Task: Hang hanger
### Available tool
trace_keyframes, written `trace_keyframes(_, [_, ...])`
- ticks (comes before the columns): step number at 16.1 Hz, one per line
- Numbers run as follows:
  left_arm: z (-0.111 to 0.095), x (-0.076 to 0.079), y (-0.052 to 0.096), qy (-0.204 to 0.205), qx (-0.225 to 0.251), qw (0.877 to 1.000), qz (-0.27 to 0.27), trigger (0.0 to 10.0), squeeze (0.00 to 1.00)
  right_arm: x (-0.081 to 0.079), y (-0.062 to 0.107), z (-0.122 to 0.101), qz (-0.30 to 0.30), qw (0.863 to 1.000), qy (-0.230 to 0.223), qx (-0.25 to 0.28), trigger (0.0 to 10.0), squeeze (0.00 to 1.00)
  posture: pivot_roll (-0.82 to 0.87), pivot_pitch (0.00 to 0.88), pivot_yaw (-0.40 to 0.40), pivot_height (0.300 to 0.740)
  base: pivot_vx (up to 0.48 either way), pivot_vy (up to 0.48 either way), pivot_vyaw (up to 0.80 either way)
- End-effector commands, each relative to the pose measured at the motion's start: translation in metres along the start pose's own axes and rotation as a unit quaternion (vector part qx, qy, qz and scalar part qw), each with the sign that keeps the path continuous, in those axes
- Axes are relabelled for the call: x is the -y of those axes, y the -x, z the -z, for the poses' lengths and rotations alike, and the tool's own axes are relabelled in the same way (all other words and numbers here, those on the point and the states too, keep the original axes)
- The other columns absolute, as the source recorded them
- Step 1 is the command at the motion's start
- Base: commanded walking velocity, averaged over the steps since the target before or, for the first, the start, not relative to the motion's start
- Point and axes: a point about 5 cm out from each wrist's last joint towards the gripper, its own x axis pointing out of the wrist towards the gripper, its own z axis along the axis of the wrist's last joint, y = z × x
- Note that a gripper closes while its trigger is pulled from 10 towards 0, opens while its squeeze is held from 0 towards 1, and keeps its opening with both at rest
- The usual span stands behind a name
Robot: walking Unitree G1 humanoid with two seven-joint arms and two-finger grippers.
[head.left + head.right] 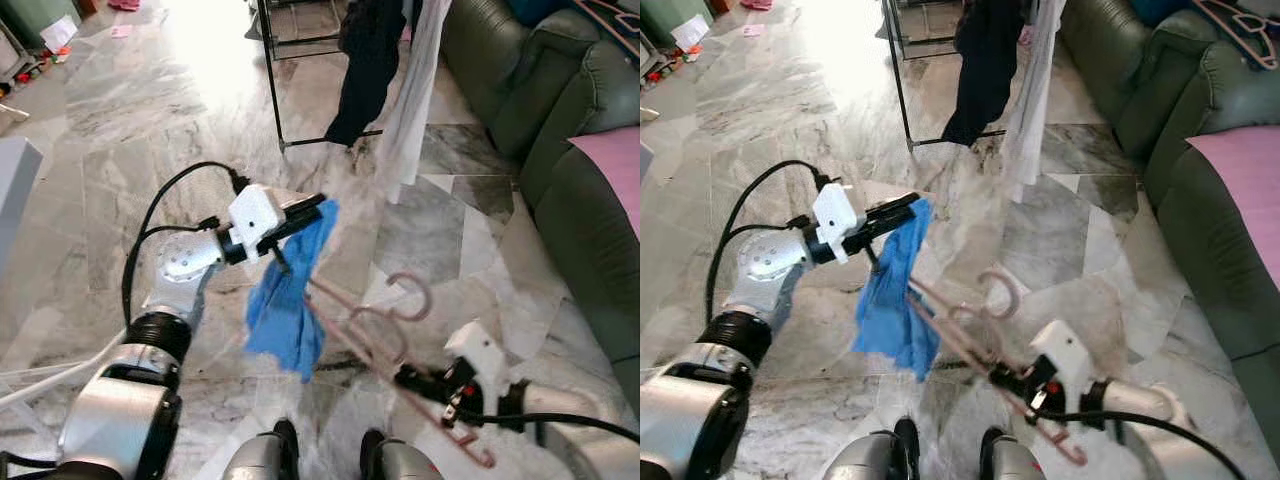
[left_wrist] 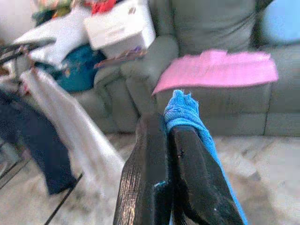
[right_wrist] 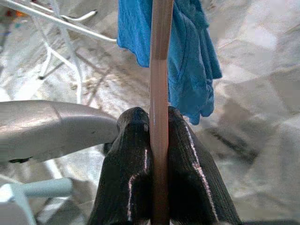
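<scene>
1. Grey-veined marble floor [image 1: 150, 120] stretched ahead, with a dark green sofa [image 1: 560, 130] along the robot's right and a pink cloth [image 1: 612, 165] spread on its seat.
2. At the far end stood a black clothes rack [image 1: 275, 75], a dark garment [image 1: 368, 60] and a white garment [image 1: 415, 95] hanging from it.
3. The left gripper [image 1: 300, 215] was raised in front of the robot, its fingers [image 2: 154, 183] pressed together on the top edge of a blue cloth [image 1: 290, 300], which hung down from them.
4. The right gripper [image 1: 1012, 378] sat low on the right, clamped on the bar of a pink hanger [image 1: 400, 330].
5. That hanger slanted up toward the blue cloth, its hook [image 1: 412, 295] curling free between the two grippers.
</scene>
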Motion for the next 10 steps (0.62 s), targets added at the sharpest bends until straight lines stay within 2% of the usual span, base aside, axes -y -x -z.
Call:
trace_keyframes(1, [-0.004,0.003,-0.001,-0.001,0.018,1.0,0.016,10.0,0.0,-0.008,-0.005,0.005,-0.026,1.0,-0.01,-0.007,10.0,0.0,-0.15,0.232,0.087,0.74,0.0,0.0,0.0])
trace_keyframes(4, [0.004,0.016,0.002,0.034,0.003,0.996,0.083,10.0,0.0,-0.008,-0.008,0.009,-0.032,0.999,-0.01,-0.017,10.0,0.0,-0.14,0.227,0.085,0.74,0.0,0.0,0.0])
trace_keyframes(6, [0.008,0.014,0.009,0.037,-0.016,0.996,0.084,10.0,0.0,-0.002,-0.005,0.011,-0.013,1.0,-0.008,-0.022,10.0,0.0,-0.14,0.226,0.084,0.74,0.0,0.0,0.0])
trace_keyframes(8, [0.006,0.006,0.012,0.041,-0.016,0.997,0.069,10.0,0.0,0.003,0.001,0.018,-0.005,0.999,-0.009,-0.04,10.0,0.0,-0.15,0.224,0.083,0.74,0.0,0.0,0.0])
trace_keyframes(9, [0.002,0.004,0.01,0.047,-0.002,0.997,0.069,10.0,0.0,0.005,-0.001,0.021,-0.002,0.999,-0.016,-0.041,10.0,0.0,-0.15,0.222,0.08,0.74,0.0,0.0,0.0])
trace_keyframes(10, [-0.006,0.005,0.004,0.052,0.024,0.995,0.078,10.0,0.0,0.01,-0.008,0.028,0.012,0.998,-0.043,-0.037,10.0,0.0,-0.15,0.221,0.08,0.74,0.0,0.0,0.0])
